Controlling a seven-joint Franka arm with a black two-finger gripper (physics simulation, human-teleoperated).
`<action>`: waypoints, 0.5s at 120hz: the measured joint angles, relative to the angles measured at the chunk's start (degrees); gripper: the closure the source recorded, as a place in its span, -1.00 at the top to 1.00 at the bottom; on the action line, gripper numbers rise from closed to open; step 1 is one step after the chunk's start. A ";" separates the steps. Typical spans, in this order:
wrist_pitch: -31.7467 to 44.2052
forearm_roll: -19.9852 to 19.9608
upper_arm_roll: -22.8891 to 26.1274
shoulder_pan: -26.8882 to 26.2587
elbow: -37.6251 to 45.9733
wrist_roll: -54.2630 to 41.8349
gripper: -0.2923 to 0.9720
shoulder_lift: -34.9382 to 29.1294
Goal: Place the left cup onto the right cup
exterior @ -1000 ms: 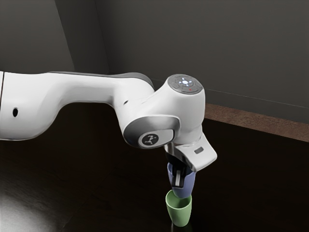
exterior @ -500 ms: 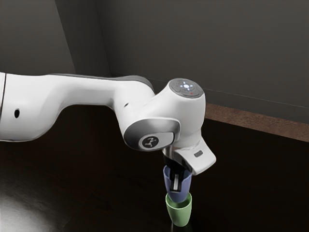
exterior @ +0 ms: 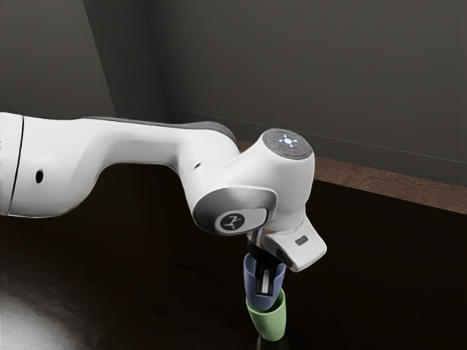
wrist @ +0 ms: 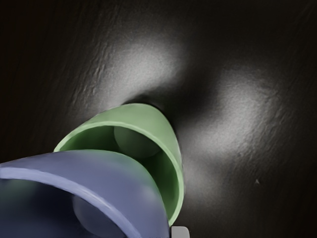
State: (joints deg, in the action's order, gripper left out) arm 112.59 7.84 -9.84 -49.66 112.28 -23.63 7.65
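Fingers [exterior: 268,281] pinch the smooth, tapered blue cup [exterior: 252,277], its base nested inside the green cup [exterior: 267,321].

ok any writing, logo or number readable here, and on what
No words or numbers can be read.
On the arm's round joint cap: a white emblem, no letters.
On the hand housing: a small dark mark, too small to read.
The blue cup and green cup: plain.

Dark glossy table [exterior: 109,292] with faint wood grain, a brown strip [exterior: 394,186] along the table's far edge, a plain dark grey wall [exterior: 328,73] behind the table, and in the wrist view two pale glare patches [wrist: 141,67] on the table [wrist: 277,44] top.
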 joint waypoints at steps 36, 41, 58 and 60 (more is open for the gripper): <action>0.54 0.60 -0.05 0.28 -0.16 -0.48 -0.70 1.51; 0.61 0.62 -0.06 0.33 -0.54 -0.62 -0.70 1.93; 0.90 0.70 -0.06 0.38 -1.67 -1.07 -0.70 3.19; 0.98 0.69 -0.06 0.40 -1.70 -1.13 -0.70 3.31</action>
State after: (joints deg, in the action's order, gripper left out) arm 113.57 8.53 -9.91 -49.26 110.58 -24.76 10.95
